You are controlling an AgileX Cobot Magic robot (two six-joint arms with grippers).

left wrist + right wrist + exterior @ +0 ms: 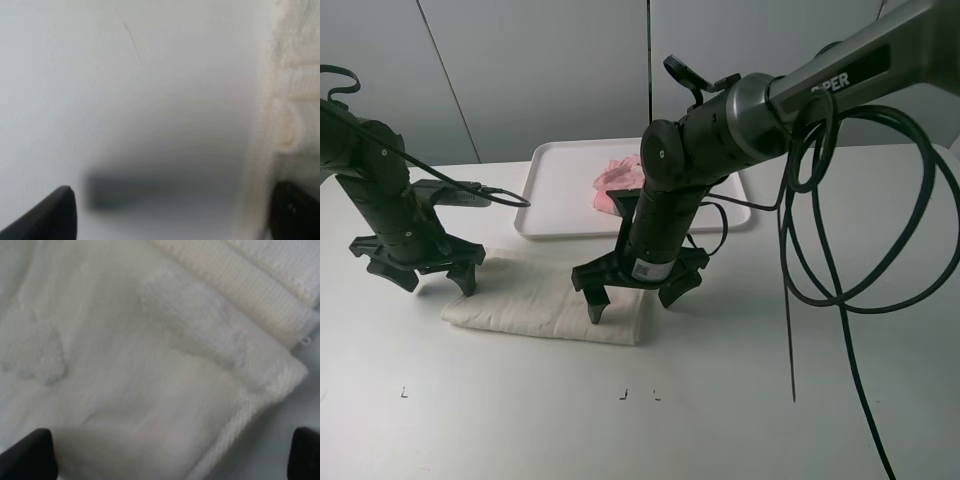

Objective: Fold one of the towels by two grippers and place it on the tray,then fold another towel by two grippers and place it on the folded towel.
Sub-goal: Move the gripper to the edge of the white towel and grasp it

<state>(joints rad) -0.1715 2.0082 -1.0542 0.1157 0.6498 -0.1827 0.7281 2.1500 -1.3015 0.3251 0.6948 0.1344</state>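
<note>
A folded cream towel (pixel 545 300) lies on the white table (pixel 470 420), just in front of the tray (pixel 545 200) near the back edge. The left gripper (pixel 432 278) hangs over its left end, the right gripper (pixel 632 305) over its right end, both spread wide and empty. The right arm (pixel 720 120) hides part of the pink towel (pixel 610 185) on the tray. Both wrist views are blurred. Black cables (pixel 840 290) drape over the table's right side.

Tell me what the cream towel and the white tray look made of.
The cream towel looks like terry cloth, matte and fluffy, with a woven ribbed border band; fibre uncertain. The tray is probably moulded plastic: smooth with a slight sheen, a low raised rim and rounded corners.
</note>
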